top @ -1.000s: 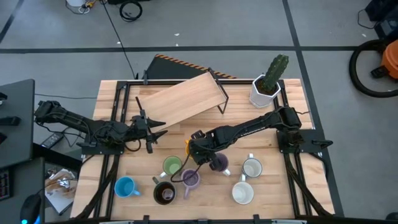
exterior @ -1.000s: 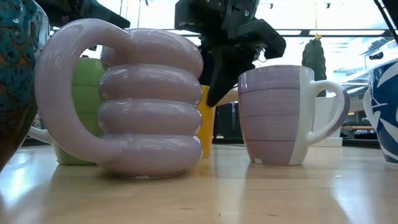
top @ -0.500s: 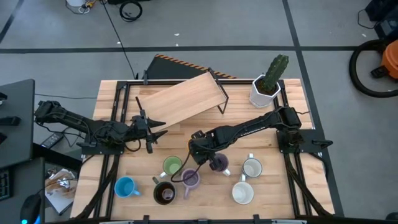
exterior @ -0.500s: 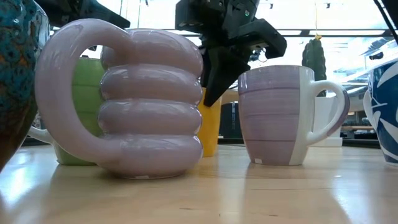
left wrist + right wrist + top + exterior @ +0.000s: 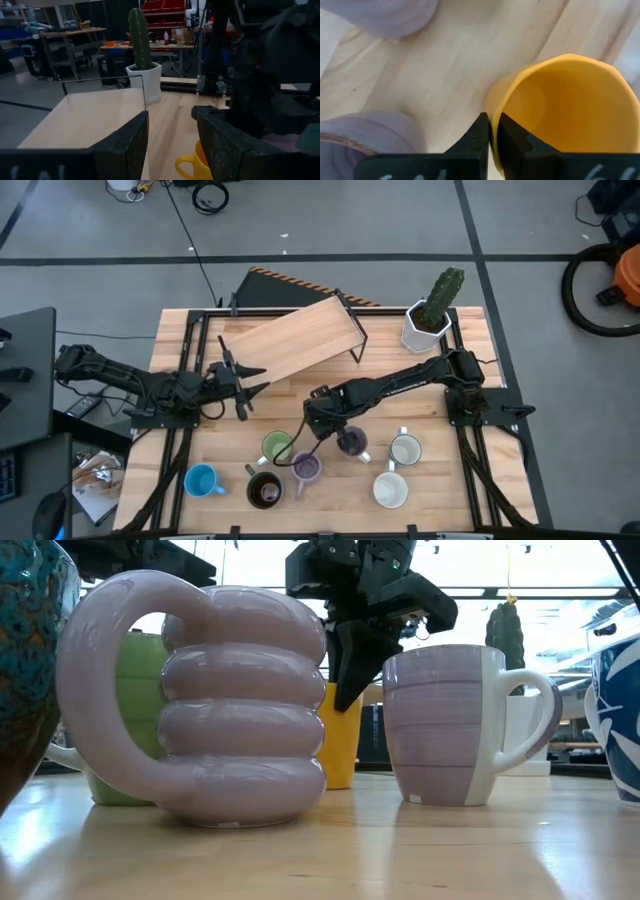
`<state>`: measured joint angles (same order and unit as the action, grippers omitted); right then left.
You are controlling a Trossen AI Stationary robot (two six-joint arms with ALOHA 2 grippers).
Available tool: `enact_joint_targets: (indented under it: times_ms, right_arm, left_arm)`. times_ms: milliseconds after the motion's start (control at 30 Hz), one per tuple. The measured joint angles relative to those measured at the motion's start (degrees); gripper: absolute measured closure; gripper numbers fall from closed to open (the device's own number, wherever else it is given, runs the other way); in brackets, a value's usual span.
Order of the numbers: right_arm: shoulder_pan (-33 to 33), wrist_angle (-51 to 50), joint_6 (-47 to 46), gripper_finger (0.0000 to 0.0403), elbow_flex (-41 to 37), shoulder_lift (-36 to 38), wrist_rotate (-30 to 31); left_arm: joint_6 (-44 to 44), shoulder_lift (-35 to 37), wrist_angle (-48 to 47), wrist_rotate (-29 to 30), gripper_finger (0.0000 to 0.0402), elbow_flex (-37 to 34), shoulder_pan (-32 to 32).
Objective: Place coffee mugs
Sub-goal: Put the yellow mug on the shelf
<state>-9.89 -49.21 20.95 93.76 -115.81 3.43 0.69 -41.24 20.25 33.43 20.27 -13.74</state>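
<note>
Pinching the rim of the yellow mug (image 5: 560, 115), the right gripper (image 5: 492, 135) has its fingers closed on the wall, just beside the green mug (image 5: 277, 447). Left gripper (image 5: 243, 384) waits with fingers parted beside the wooden shelf (image 5: 290, 340), well away from the green mug.

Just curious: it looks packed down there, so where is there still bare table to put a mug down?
The table is bare at its right edge, beyond the white mugs, and between the blue mug and the left claw. The middle is crowded: green mug, lilac mugs, and the right claw pinching the yellow mug.
</note>
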Motion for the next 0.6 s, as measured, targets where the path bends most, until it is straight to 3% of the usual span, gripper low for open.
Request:
enact_joint_targets:
  times_ms: [600]
  right_arm:
    - [-0.3, -3.8, -1.3, 0.0375, 2.0, 4.6, 1.6]
  left_arm:
    - [0.0, 0.0, -0.9, 0.0, 0.0225, 0.0, 0.2]
